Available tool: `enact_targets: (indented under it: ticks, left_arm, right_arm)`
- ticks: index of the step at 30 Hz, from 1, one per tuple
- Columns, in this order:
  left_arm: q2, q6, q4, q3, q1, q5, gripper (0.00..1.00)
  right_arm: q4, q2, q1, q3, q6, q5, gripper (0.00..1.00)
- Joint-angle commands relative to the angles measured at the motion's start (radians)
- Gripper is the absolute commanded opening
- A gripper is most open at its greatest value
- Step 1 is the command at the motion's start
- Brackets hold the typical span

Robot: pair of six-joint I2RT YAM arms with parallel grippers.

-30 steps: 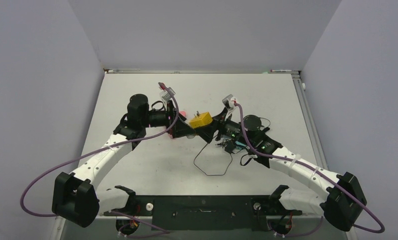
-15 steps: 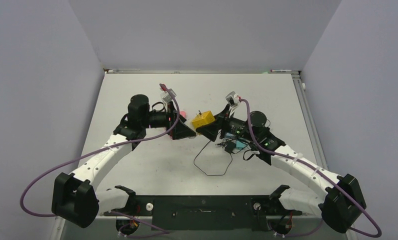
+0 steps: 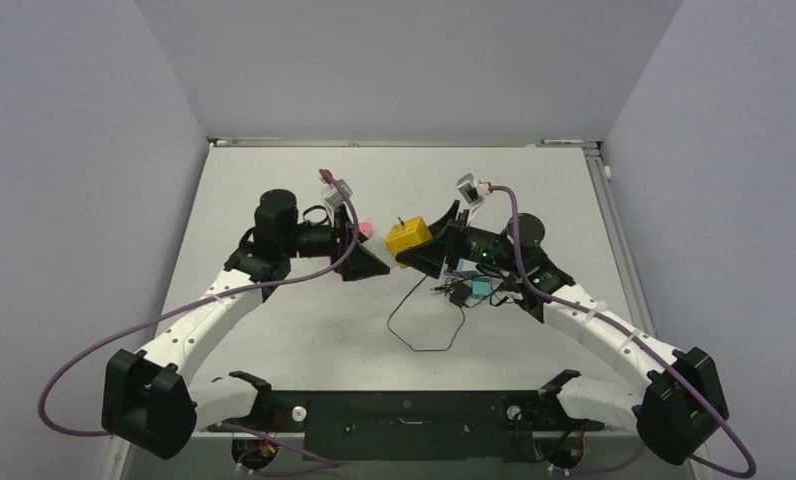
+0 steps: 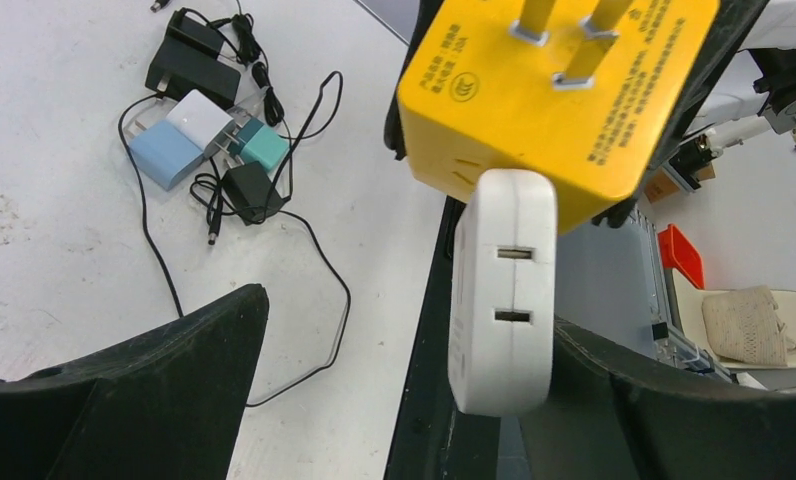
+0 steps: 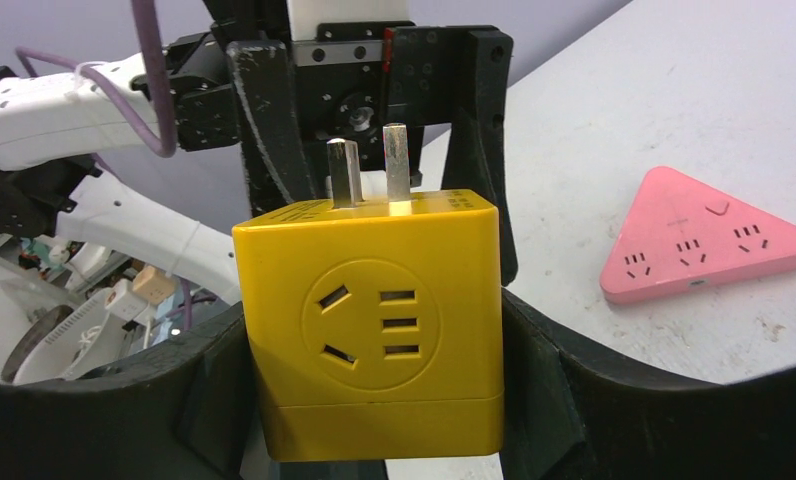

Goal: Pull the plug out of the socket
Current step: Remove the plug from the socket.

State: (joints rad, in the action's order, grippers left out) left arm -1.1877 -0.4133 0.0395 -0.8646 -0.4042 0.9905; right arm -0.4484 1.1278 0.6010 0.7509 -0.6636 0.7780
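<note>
Yellow socket [image 3: 409, 238] farther from left gripper [image 3: 381, 264]

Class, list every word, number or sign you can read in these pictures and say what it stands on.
"10A", apparently: ends a tiny printed line on the yellow socket cube, prong face; the rest is unreadable.
Round mark beside it: letters too blurred.
Second line along that face's edge: too small.
white plug, pink socket: no text seen.

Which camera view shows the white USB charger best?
Left wrist: the white USB charger sits mid-frame, both slots visible, against the yellow socket cube. Top external and right wrist show the cube but little of the charger.
</note>
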Motion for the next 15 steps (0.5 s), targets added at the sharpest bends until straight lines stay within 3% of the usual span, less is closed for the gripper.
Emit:
enact_targets:
  ticks: [1, 7, 10, 15]
  left_arm:
    - [0.030, 0.040, -0.014, -0.047, 0.006, -0.022, 0.81]
    - [0.049, 0.008, 0.036, -0.035, 0.012, 0.035, 0.80]
    - [0.079, -0.101, 0.224, 0.014, 0.011, 0.114, 0.88]
    - [0.094, -0.121, 0.253, 0.020, 0.007, 0.155, 0.97]
  right_arm:
    - [-0.184, -0.014, -0.018, 0.064, -0.066, 0.106, 0.05]
    - [-0.188, -0.005, -0.033, 0.064, -0.076, 0.138, 0.05]
    - [-0.189, 0.008, -0.036, 0.067, -0.082, 0.160, 0.05]
    - [-0.192, 0.032, -0.037, 0.084, -0.092, 0.208, 0.05]
